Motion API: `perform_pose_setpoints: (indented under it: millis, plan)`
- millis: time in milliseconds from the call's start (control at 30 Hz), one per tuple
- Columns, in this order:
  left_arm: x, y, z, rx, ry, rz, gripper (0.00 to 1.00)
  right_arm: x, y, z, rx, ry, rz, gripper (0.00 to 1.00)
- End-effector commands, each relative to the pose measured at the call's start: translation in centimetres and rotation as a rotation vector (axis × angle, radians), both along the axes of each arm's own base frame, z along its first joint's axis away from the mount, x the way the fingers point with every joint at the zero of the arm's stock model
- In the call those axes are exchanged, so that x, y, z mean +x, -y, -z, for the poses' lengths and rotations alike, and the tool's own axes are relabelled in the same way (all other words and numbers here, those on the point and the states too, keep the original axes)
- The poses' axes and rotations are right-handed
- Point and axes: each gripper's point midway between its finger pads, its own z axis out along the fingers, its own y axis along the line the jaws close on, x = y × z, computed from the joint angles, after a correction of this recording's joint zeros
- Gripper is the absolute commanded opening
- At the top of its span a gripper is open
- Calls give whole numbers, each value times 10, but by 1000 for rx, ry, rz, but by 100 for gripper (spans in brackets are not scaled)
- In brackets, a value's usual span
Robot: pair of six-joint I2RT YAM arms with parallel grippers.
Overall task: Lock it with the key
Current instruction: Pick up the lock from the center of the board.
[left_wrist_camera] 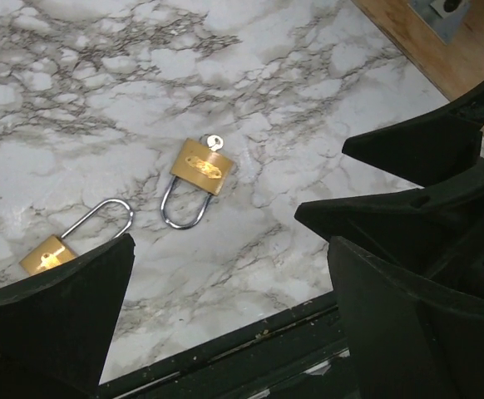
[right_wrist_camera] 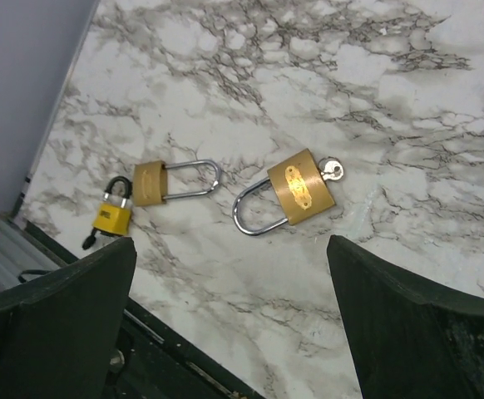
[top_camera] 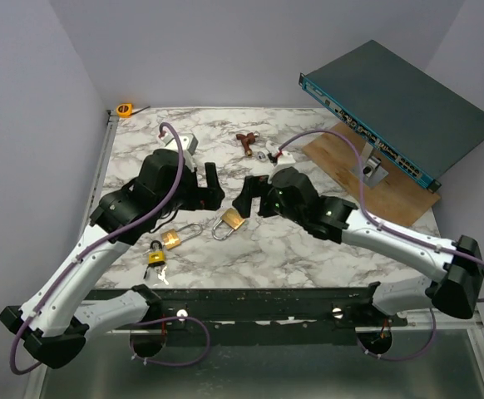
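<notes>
A larger brass padlock (top_camera: 232, 220) (left_wrist_camera: 200, 166) (right_wrist_camera: 302, 189) lies flat on the marble table (top_camera: 300, 249), between my two grippers and a little nearer the front edge. The key (left_wrist_camera: 214, 142) (right_wrist_camera: 333, 170), small and silvery, sticks out of its bottom. To its left lie a long-shackled brass padlock (top_camera: 173, 239) (right_wrist_camera: 150, 183) and a small yellow-and-black padlock (top_camera: 156, 258) (right_wrist_camera: 113, 214), with tiny silvery keys (top_camera: 161, 275) beside the yellow one. My left gripper (top_camera: 213, 187) (left_wrist_camera: 231, 245) and right gripper (top_camera: 246, 198) (right_wrist_camera: 230, 243) both hover open with nothing between the fingers.
A teal rack switch (top_camera: 400, 108) rests on a wooden board (top_camera: 375, 179) at the back right. An orange tape measure (top_camera: 125, 109) sits in the back left corner, and small brown (top_camera: 246, 141) and white parts (top_camera: 269, 154) lie mid-back. A black rail (top_camera: 259, 295) runs along the front edge.
</notes>
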Motion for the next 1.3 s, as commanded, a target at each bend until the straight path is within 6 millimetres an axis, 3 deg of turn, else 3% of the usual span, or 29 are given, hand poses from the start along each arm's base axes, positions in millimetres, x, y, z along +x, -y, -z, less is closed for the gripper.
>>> perform_pose_setpoints:
  millis: [0,133,267,400,567,800,1000,1133,1267]
  plan:
    - [-3,-32,19,32,-43,-93,99,7,-28,48,-110,16,-132,100]
    - [-8,-47,39,-9,-109,-143,99,11,-47,115,-279,-42,-246,100]
    - [-20,-54,62,-31,-153,-159,99,22,-52,156,-369,-38,-261,100]
    - [-29,-58,77,-35,-181,-163,99,35,-58,174,-442,-16,-273,96]
    - [-32,-57,80,-44,-194,-150,99,46,-58,191,-502,-15,-242,94]
    - [-32,-50,76,-69,-191,-119,99,45,-45,221,-587,-49,-236,88]
    - [-33,-48,82,-83,-211,-122,99,47,-45,230,-598,-47,-230,82]
    - [-33,-49,93,-88,-244,-153,99,46,-50,230,-582,-54,-246,63]
    - [-33,-46,103,-124,-278,-173,99,45,-52,231,-563,-78,-222,24]
